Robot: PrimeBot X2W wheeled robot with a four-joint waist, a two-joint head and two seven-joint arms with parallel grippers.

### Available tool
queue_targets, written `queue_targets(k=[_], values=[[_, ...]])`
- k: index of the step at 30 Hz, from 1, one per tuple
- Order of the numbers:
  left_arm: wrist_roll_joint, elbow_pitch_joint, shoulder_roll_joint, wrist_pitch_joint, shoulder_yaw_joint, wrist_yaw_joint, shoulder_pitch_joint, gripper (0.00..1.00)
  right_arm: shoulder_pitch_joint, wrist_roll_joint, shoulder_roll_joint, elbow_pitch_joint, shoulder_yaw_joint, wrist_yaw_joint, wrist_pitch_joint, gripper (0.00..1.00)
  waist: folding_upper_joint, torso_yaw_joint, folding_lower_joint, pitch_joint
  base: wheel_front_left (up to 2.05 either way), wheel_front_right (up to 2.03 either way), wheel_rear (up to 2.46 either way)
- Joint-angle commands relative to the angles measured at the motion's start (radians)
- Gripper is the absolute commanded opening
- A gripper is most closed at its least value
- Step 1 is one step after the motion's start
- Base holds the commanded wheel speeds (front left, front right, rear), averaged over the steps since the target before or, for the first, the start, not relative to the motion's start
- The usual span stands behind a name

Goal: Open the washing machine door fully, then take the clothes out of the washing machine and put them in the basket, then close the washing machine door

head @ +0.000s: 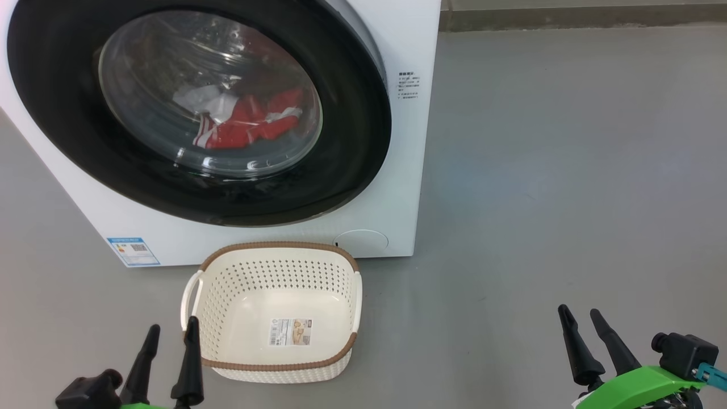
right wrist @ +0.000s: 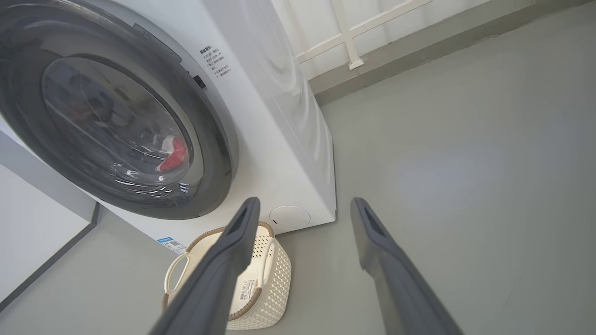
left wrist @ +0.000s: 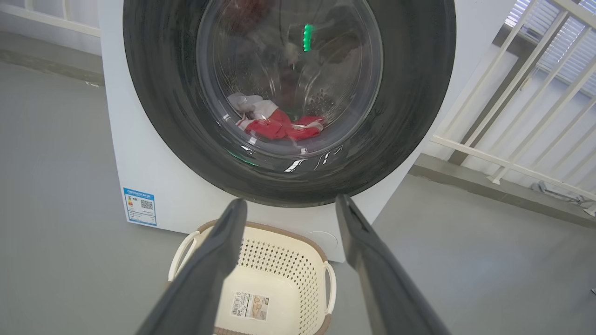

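The washing machine [head: 397, 142] is standing on the grey floor [head: 568, 170], and its door [head: 57, 113] is sitting shut against the front. The clothes [head: 250, 122] are lying low inside the machine, showing through the door's glass [head: 142, 57] (red with white stripes and a white patch). The basket [head: 278, 250] is sitting on the floor just in front of the machine's lower edge, below the door, carrying nothing but a paper label [head: 291, 332]. The left gripper [head: 173, 324] is hovering near the basket's left handle, fingers spread apart and gripping nothing. The right gripper [head: 579, 311] is hovering over bare floor well to the basket's right, fingers likewise apart.
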Motion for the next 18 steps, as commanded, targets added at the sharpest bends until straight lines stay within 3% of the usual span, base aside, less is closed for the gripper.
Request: queue_targets(k=[1,18], values=[[0.035,-0.031,0.018,-0.014,0.020,-0.006,-0.017,1.00,-0.044,-0.037,-0.023,-0.026,0.018,0.001,-0.015,1.00,-0.0001,0.000,0.0000,0.000,0.00,0.00,0.00],[0.216,-0.034,0.021,-0.066,0.013,-0.009,-0.009,1.00,-0.040,-0.239,-0.035,-0.042,-0.007,0.001,-0.064,1.00,-0.0001,-0.004,-0.0001,0.005,0.00,0.00,0.00]])
